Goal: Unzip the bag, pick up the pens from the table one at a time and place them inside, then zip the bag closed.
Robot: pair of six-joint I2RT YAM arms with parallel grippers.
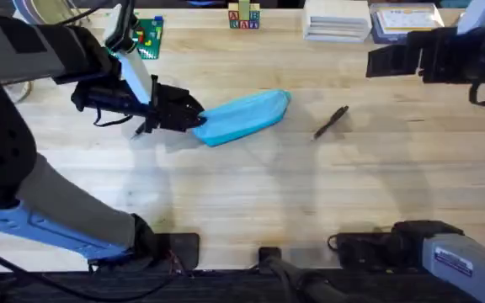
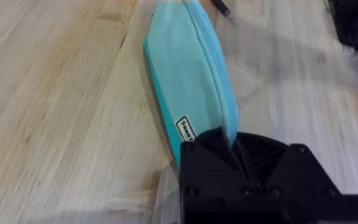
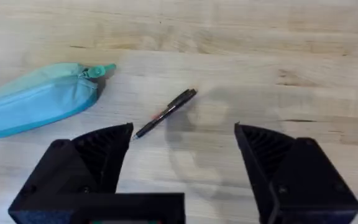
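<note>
On the left side of the wooden table [image 1: 251,194] the left arm reaches in from the left edge, and its gripper [image 1: 194,120] is clamped on the near-left tapered end of the light blue pencil pouch [image 1: 247,116]; from the left wrist camera the black fingers [image 2: 213,146] pinch the fabric right where the zipper line [image 2: 211,59] ends, beside a small white label [image 2: 185,129]. The pouch lies flat around the middle of the table, slanting from that held end up toward the far right, and its zipper looks shut along the length I can see, with the pull tab [image 3: 98,71] sitting at the far end. Just to the right of the pouch, apart from it, one thin black pen [image 1: 332,121] lies on the bare wood, slanted the same way, its far end near the pouch's tip but not touching. Over the far right corner the right gripper [image 3: 182,149] hangs above the table, its two black fingers [image 3: 104,146] spread wide and holding nothing, the pen lying on the wood nearer and to the left of them. Along the far edge stand a green board with coloured pieces [image 1: 148,35], some lettered blocks [image 1: 243,17] and a stack of white boxes [image 1: 337,21].
</note>
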